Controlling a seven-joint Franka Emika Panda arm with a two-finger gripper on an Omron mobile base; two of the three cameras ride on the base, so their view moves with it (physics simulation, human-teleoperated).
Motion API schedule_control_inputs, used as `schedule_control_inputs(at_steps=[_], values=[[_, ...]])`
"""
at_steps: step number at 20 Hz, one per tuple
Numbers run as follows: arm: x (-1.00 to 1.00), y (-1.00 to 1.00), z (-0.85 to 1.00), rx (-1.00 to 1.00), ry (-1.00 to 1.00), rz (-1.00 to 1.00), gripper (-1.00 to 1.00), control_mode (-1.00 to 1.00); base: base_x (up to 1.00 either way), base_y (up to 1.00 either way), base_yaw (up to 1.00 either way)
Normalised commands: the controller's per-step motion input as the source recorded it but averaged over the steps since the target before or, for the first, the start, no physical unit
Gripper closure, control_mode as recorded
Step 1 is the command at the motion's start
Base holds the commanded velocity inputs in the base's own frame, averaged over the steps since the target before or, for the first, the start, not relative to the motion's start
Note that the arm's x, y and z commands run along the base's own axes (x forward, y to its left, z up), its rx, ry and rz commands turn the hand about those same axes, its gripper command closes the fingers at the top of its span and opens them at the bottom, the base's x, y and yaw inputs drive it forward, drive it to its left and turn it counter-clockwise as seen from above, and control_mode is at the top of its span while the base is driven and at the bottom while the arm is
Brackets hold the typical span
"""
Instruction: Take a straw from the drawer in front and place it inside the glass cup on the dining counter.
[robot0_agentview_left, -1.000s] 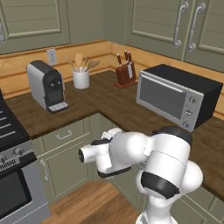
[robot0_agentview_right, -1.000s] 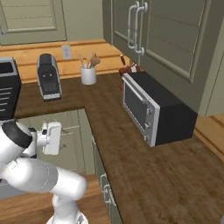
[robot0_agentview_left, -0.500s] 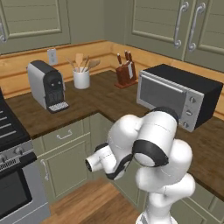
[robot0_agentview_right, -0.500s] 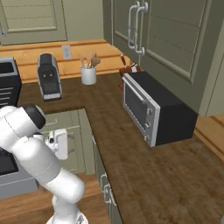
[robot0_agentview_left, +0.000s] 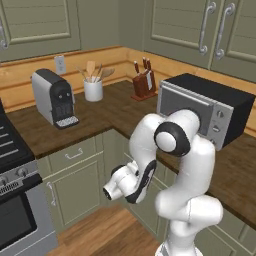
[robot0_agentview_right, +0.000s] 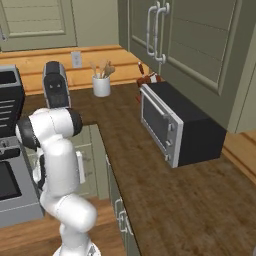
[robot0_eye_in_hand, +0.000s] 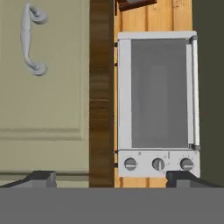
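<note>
My gripper (robot0_eye_in_hand: 111, 179) is open, its two dark fingertips (robot0_eye_in_hand: 41, 177) far apart with nothing between them. In the left base view the hand (robot0_agentview_left: 112, 190) hangs low in front of the lower corner cabinets, with the arm folded above it. The hand view is rolled sideways and looks at the toaster oven (robot0_eye_in_hand: 157, 100) and a green cupboard door (robot0_eye_in_hand: 43, 87). A shut sage-green drawer (robot0_agentview_left: 74, 154) with a small silver bar handle sits under the worktop, left of the hand. The straw, the glass cup and the dining counter are out of view.
On the dark wood worktop (robot0_agentview_left: 115, 112) stand a coffee machine (robot0_agentview_left: 54, 97), a white crock of wooden spoons (robot0_agentview_left: 93, 85), a knife block (robot0_agentview_left: 143, 80) and the toaster oven (robot0_agentview_left: 205, 107). A stove (robot0_agentview_left: 15, 190) is at the left. Wood floor (robot0_agentview_left: 100, 235) lies below the hand.
The arm has folded up, its elbow rising over the worktop edge, while the hand sank a little lower and nearer the cabinets. The jaws stayed open and the base stayed put.
</note>
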Motion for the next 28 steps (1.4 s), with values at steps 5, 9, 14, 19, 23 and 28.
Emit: schedule_control_inputs(at_steps=[5, 9, 14, 19, 23, 28], values=[[0.39, -0.07, -0.17, 0.00, -0.02, 0.00, -1.00, -1.00, 0.00, 0.00, 0.00], [0.60, -0.02, -0.21, 0.00, 0.00, 0.00, -1.00, -1.00, 0.00, 0.00, 0.00], [0.70, -0.02, -0.13, 0.00, 0.00, 0.00, -1.00, -1.00, 0.00, 0.00, 0.00], [0.40, -0.10, -0.16, 0.00, 0.01, 0.00, -1.00, -1.00, 0.00, 0.00, 0.00], [0.19, -0.24, -0.10, 0.03, 0.02, 0.00, -1.00, -1.00, 0.00, 0.00, 0.00], [0.10, -0.35, -0.01, 0.06, 0.00, 0.00, -1.00, -1.00, 0.00, 0.00, 0.00]])
